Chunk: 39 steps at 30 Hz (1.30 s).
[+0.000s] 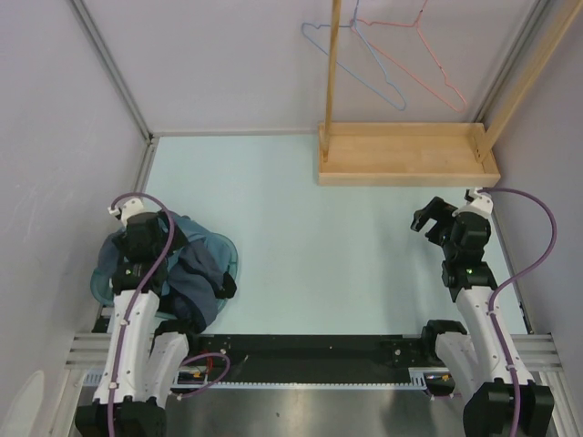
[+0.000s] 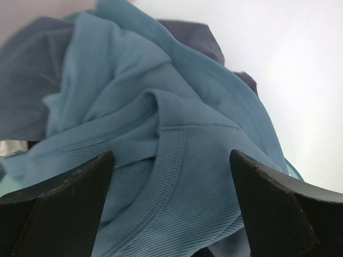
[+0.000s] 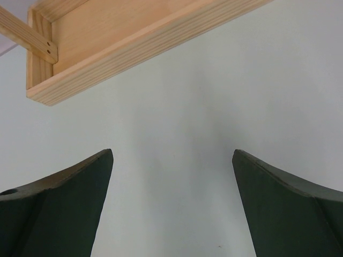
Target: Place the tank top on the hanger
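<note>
Tank top [image 2: 177,160] lies crumpled on darker clothes [image 1: 199,289] at the near left, seemingly in a teal basin [image 1: 230,258]. The left gripper [image 2: 171,155] hangs over it, jaws wide, ready to pinch its ribbed edge. The right gripper [image 3: 172,155], wide and empty, waits over the pale table [image 1: 319,228]; beyond, the hangers dangle from a wooden stand [image 1: 410,168].

White links on the left arm [image 1: 127,337] and right arm [image 1: 483,319], black blocks at the joints, and a purple cable [image 1: 537,246] looping along each. Tiny green light [image 1: 467,270] on the right one. Left pincer [image 2: 171,206] and right pincer [image 3: 171,206] both have dark, matte, wedge-shaped fingers [image 3: 59,209].
</note>
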Tool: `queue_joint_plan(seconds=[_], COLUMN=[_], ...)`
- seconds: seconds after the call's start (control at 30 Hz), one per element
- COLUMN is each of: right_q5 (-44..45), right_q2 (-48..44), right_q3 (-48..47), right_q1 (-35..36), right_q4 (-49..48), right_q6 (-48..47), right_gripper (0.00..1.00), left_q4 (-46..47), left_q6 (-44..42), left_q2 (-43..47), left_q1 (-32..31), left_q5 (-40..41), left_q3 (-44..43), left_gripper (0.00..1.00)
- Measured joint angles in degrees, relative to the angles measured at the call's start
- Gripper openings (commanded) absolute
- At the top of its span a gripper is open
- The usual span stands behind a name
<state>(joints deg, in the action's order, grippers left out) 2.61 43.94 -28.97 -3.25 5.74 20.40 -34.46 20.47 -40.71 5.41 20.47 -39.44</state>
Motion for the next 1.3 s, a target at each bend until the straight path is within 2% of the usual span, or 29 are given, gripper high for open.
queue_joint_plan(seconds=[0.17,0.2,0.27,0.3,0.37,0.4,0.5,0.7,0.87,1.3], right_q5=[0.00,0.00,0.00,0.02,0.00,0.00,0.00,0.00,-0.02,-0.24], right_q2=[0.09,0.09,0.09,0.09,0.11,0.11,0.11,0.09,0.09,-0.68], right_q3=[-0.11,-0.11,-0.11,-0.11,-0.11,-0.11,-0.11,-0.11,-0.48,-1.01], right_q1=[0.00,0.00,-0.02,-0.02,-0.02,-0.04,-0.13,-0.26,-0.26,-0.37], right_q4=[-0.04,-0.07,-0.04,-0.04,-0.04,-0.04,-0.04,-0.02,0.02,0.15], right_q6=[0.26,0.35,0.44,0.46,0.52,0.52,0.55,0.55,0.55,0.59], right_gripper=[1.00,1.00,1.00,1.00,1.00,1.00,1.00,1.00,1.00,1.00], left_q4=[0.00,0.00,0.00,0.00,0.02,-0.02,-0.11,-1.46,-3.10,-4.39], left_q6=[0.96,1.05,1.62,1.62,2.14,2.19,2.36,2.58,2.54,-1.20], left_q2=[-1.42,-1.70,-1.68,-1.31,-0.22,0.24,1.49,2.62,3.76,0.39], left_q1=[0.35,0.42,0.46,0.50,0.55,0.55,0.57,0.57,0.59,0.66], left_q5=[-2.93,-2.95,-2.91,-2.86,-2.95,-2.95,-2.93,-2.99,-4.09,-13.57], left_q3=[1.14,1.14,1.14,1.14,1.14,1.11,0.98,-1.16,-6.49,-35.63], left_gripper=[0.67,0.56,0.47,0.38,0.30,0.19,0.00,0.00,0.00,0.00])
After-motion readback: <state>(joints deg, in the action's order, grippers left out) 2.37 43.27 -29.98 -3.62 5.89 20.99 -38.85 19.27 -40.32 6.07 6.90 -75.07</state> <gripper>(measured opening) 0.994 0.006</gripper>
